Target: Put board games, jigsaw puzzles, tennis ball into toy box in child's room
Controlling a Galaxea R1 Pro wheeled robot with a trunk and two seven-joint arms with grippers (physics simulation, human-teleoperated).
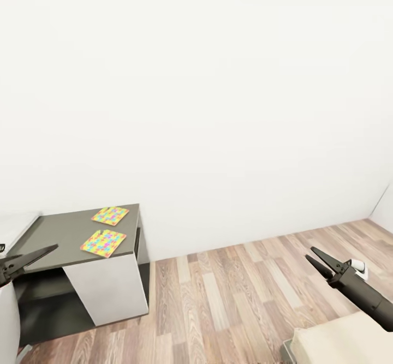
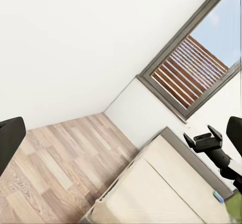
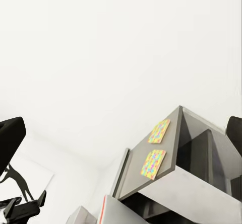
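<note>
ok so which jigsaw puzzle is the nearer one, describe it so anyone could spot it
Find the dark grey desk section against the white wall, at the head view's left. Two thin multicoloured squares lie flat on its top, apart from each other. The nearer jigsaw puzzle sits by the front edge; the other jigsaw puzzle lies closer to the wall.

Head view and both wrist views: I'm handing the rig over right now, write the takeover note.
Left end effector: open, empty, hanging at the near edge of the table.
Right end effector: open, empty, over the wooden floor.
Both jigsaw puzzles lie flat, apart, on the table's dark corner section.
A corner of the bed shows below the right arm.
Done: nothing that these frames confirm.
Left: both puzzles; find the toy box, board games and tennis ball.
</note>
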